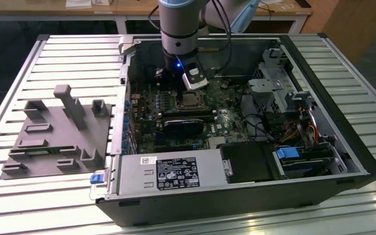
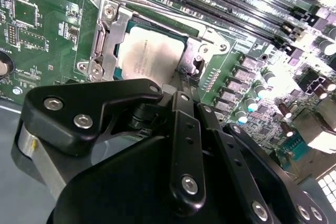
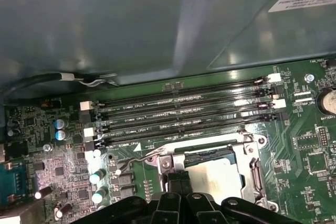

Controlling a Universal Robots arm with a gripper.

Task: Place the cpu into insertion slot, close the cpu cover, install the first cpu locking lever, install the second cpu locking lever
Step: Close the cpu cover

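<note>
The cpu (image 2: 155, 59) lies within the cpu cover (image 2: 107, 35) cutout, memory slots (image 2: 220, 3) alongside, the hand (image 2: 185, 77) at the cover's corner.

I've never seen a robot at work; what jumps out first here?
A grey robot arm reaches into an open computer case lying on a slatted metal table. Its black gripper sits at a corner of the silvery cpu, framed by the cpu cover. A grey moulded holder rests at the exterior view's left.

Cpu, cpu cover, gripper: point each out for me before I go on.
cpu (image 2: 155, 56): second wrist view, middle of its silvery top.
cpu cover (image 2: 106, 38): second wrist view, one side bar of the metal frame.
gripper (image 3: 177, 178): first wrist view, between its fingertips.
</note>
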